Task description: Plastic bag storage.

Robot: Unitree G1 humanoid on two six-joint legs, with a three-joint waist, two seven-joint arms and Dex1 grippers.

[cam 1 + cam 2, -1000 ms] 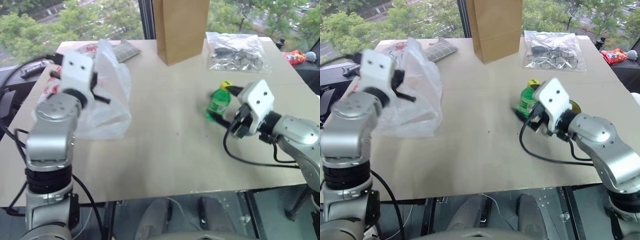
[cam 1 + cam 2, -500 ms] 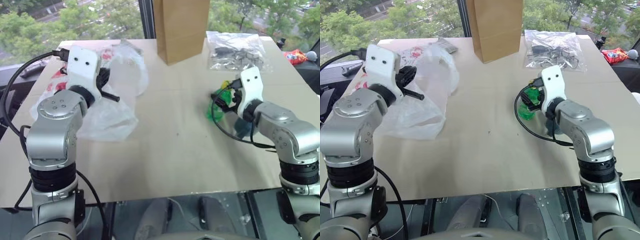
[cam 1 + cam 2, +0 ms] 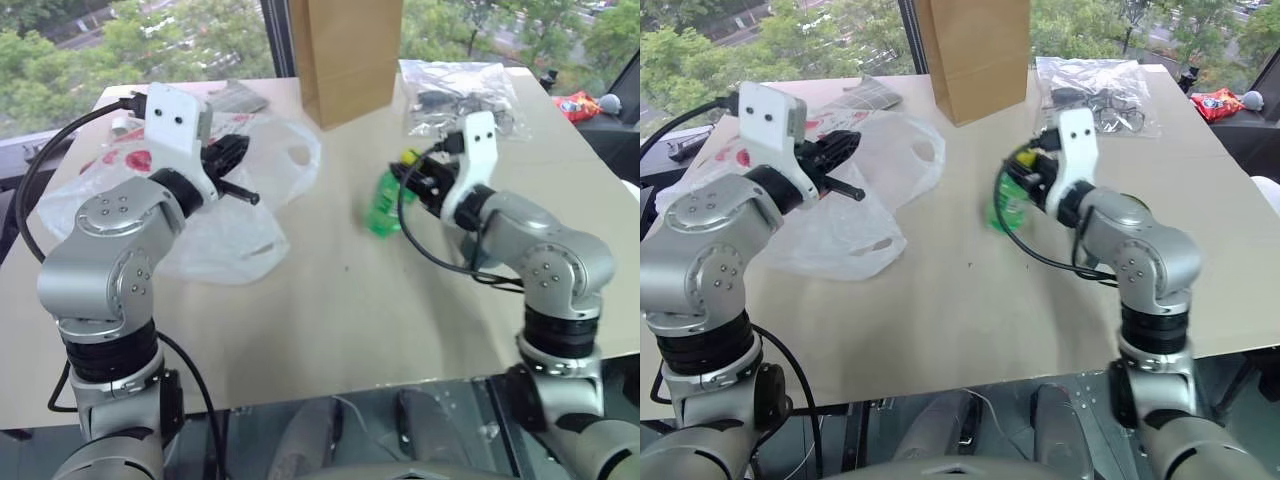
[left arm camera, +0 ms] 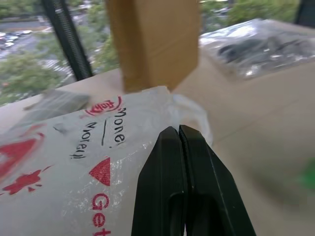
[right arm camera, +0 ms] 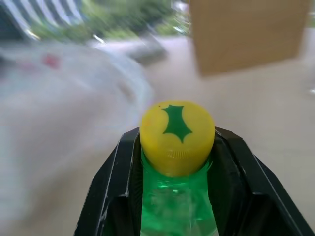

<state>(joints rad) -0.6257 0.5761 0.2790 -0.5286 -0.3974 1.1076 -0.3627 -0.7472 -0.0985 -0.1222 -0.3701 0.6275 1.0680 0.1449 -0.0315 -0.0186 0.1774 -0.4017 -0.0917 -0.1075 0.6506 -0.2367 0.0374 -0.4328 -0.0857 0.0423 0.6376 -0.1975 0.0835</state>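
Observation:
The plastic bag (image 3: 250,215), crinkly translucent white with red print, lies spread over the table's left side. One part of it is raised to my left gripper (image 3: 238,158), which is shut on the bag's film; in the left wrist view the black fingers (image 4: 170,167) press together against the printed panel (image 4: 101,172). My right gripper (image 3: 415,180) is shut on a green bottle (image 3: 383,203) with a yellow cap (image 5: 177,135). It holds the bottle tilted above the table's middle, right of the bag's handle opening (image 3: 297,157).
A tall brown paper bag (image 3: 345,55) stands at the back centre. A clear packet of dark small items (image 3: 455,90) lies at the back right, a red packet (image 3: 578,103) at the far right edge, a grey flat item (image 3: 235,97) behind the plastic bag. The cardboard-coloured table (image 3: 350,320) runs to the front.
My right gripper closed on the green bottle and carried it left toward the bag. My left gripper moved right with the bag, whose film spread out.

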